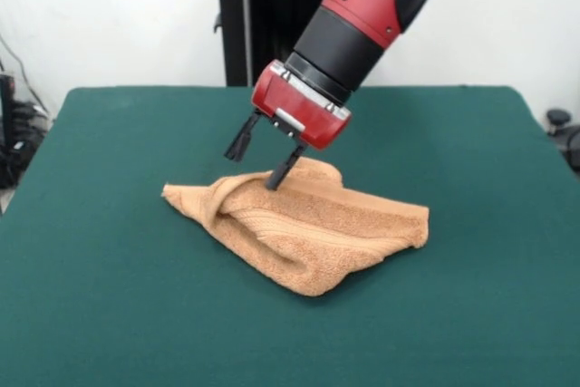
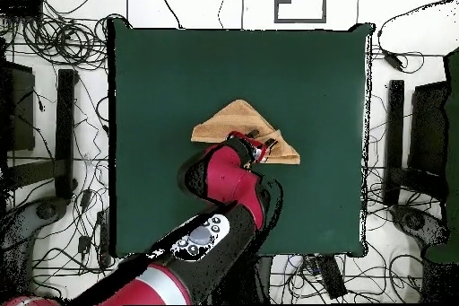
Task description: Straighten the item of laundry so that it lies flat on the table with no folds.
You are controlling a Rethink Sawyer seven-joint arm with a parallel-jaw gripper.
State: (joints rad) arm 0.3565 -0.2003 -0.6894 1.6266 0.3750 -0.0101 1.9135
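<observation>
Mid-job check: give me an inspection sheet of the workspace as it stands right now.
Surface: dark green felt-covered table, bare around the towel.
Job's things: orange-tan terry towel, bunched and folded near the middle, not flat.
Clutter: nothing seen on the table.
Grippers: red and black gripper open, tilted, one finger at the towel's far fold, the other over the towel too.
Cables: many loose cables on the floor around the table.
Surroundings: black pedestal, white wall.
</observation>
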